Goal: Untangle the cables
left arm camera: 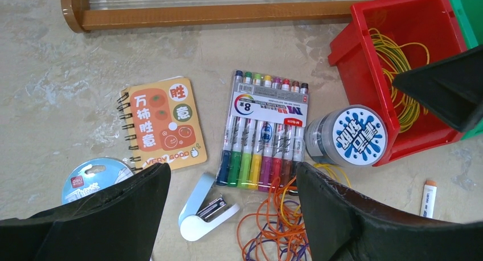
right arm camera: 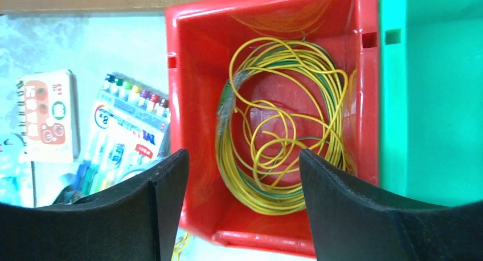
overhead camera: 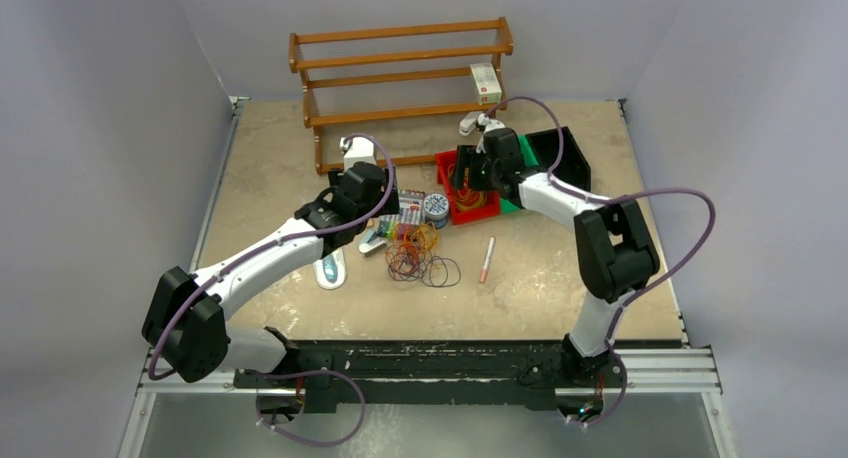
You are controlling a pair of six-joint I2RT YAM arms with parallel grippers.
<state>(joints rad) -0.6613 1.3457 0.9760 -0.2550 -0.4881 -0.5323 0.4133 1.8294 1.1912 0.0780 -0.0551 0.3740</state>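
Tabletop (overhead camera: 560, 288) bears tangled cables (overhead camera: 418, 253); yellow coil (right arm camera: 225, 137) lies lengthwise in red bin (right arm camera: 193, 73); left fingers (left arm camera: 114, 215), right fingers (right arm camera: 353, 215) spread, empty.

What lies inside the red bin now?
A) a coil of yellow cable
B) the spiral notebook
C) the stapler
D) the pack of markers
A: the right wrist view looks down into the red bin and shows a coil of yellow cable on its floor, while the marker pack lies outside it.
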